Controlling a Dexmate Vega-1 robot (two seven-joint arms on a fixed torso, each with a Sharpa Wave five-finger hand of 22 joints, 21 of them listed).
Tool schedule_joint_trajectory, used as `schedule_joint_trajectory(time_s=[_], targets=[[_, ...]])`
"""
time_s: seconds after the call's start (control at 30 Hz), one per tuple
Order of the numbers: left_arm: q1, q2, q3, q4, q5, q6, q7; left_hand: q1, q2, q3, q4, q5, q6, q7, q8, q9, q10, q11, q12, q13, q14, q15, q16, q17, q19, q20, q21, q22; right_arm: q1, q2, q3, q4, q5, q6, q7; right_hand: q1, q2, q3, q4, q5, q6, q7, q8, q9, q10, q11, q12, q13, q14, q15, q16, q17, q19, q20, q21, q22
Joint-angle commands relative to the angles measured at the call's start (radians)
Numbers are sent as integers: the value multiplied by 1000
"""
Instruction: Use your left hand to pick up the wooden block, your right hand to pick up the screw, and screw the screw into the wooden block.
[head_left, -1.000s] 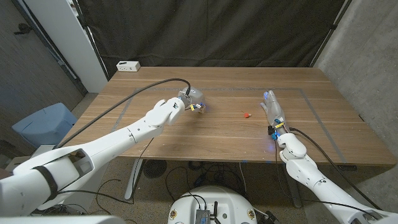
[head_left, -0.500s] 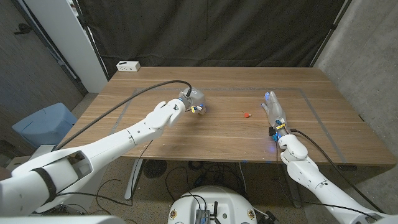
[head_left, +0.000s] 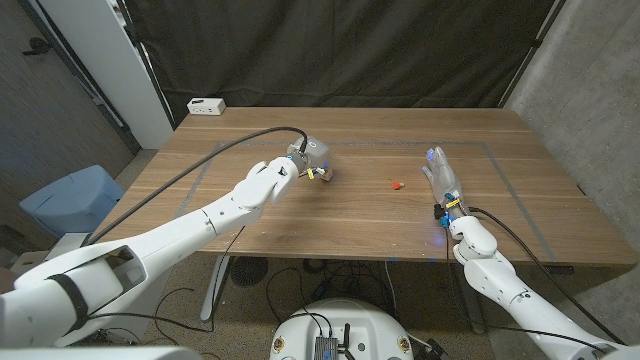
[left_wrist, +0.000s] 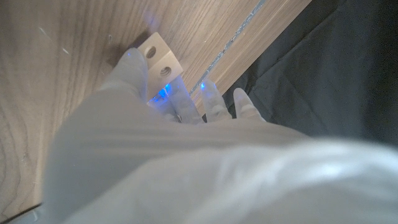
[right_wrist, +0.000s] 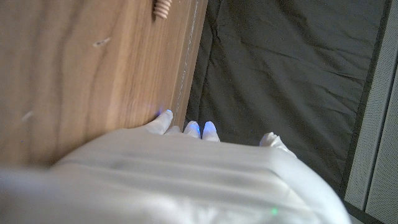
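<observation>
The wooden block (head_left: 326, 174) is a small pale piece with round holes (left_wrist: 158, 57), lying left of the table's middle. My left hand (head_left: 304, 159) is over it, with the thumb (left_wrist: 132, 70) against one side and the fingers (left_wrist: 181, 103) against the other, so it grips the block at table level. The screw (head_left: 398, 184), small with a red head, lies on the table between my hands; its ribbed wooden shank (right_wrist: 162, 7) lies to the left of my right hand. My right hand (head_left: 441, 177) stands on its edge a short way right of the screw, fingers straight, holding nothing.
A white power strip (head_left: 206, 105) lies at the table's (head_left: 350, 225) back left corner. Grey tape lines (head_left: 470, 144) mark a rectangle on the wood. A black curtain hangs behind, and a blue bin (head_left: 66, 198) stands on the floor at the left.
My left hand has slid a little farther onto the wooden block and its fingers have drawn in around it. The right hand and the screw have stayed put.
</observation>
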Motion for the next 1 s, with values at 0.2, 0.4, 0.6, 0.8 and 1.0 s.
schedule_joint_trajectory(time_s=[0.2, 0.4, 0.6, 0.8, 1.0], targets=[[29, -19, -37, -39, -25, 55, -5, -1, 10, -5, 4, 2, 7, -4, -3, 4, 7, 0, 6, 7, 6, -111, 5, 6, -1, 8, -2, 5, -14, -39, 8, -67, -30, -9, -14, -7, 3, 3, -8, 8, 9, 0, 3, 3, 6, 0, 4, 4, 3, -29, 3, 2, 8, -45, 2, 2], [42, -42, -65, -43, -89, 85, -5, -2, 11, -7, 5, 2, 7, -6, -4, 4, 7, 0, 5, 9, 4, -112, 4, 6, -2, 8, -3, 5, -23, -58, 10, -100, -48, -19, -28, -7, 4, 3, -9, 8, 10, 1, 3, 3, 6, 0, 4, 4, 2, -29, 3, 2, 8, -45, 2, 2], [45, -67, -74, -45, -139, 112, 14, -1, 13, -7, 5, 3, 10, -6, -4, 4, 8, 0, 4, 11, 6, -111, 5, 6, -4, 8, -4, 5, -35, -83, 13, -141, -70, -40, -48, -6, 4, 4, -10, 8, 14, 0, 4, 3, 6, -1, 3, 4, 1, -29, 2, 2, 8, -45, 1, 2], [44, -89, -88, -53, -203, 139, 26, 1, 14, -9, 5, 3, 13, -5, -5, 5, 11, 0, 4, 14, 5, -107, 4, 6, -7, 5, -5, 5, -38, -127, 13, -187, -105, -85, -61, -2, 4, 6, -14, 8, 19, -1, 6, 3, 6, 0, 3, 4, 2, -30, 2, 1, 8, -45, 1, 2], [39, -101, -92, -62, -251, 163, 32, 0, 15, -12, 5, 2, 15, -5, -6, 5, 11, 1, 2, 16, 1, -98, 2, 6, -7, 7, -5, 5, -30, -155, 12, -201, -121, -106, -52, 2, 1, 6, -19, 8, 24, -4, 7, 3, 5, -1, 2, 4, 2, -30, 1, 0, 8, -44, 1, 2]])
